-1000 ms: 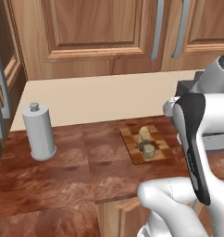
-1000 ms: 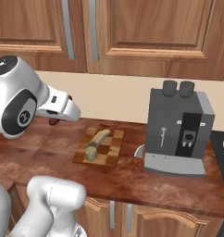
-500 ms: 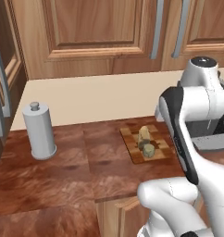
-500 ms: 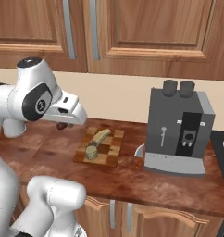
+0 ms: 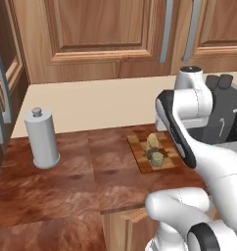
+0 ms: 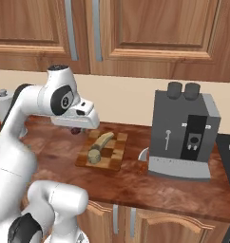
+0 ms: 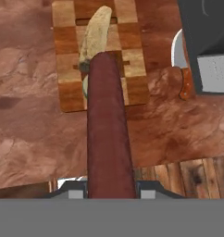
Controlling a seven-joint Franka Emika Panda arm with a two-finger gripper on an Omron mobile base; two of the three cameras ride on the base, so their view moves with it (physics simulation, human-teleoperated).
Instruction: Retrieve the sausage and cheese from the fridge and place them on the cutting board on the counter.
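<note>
My gripper is shut on the sausage, a dark red-brown link that sticks out ahead of the fingers and points at the cutting board. From the right base view the gripper hangs just above the counter, at the left edge of the cutting board. The cheese, an olive puck, lies on the board's near part beside a pale tan curved piece. In the left base view the arm hides the hand; the cheese and the cutting board show. The sausage covers most of the puck in the hand view.
A grey coffee machine stands right of the board, close to it. A grey canister stands at the counter's left. Grey handles show at the far left edge; I cannot tell whether they are the fridge's. Wooden wall cabinets hang above.
The hand has swung right and down toward the board with the sausage still in it. The arm's upper links have shifted back. Cheese and board have not moved.
</note>
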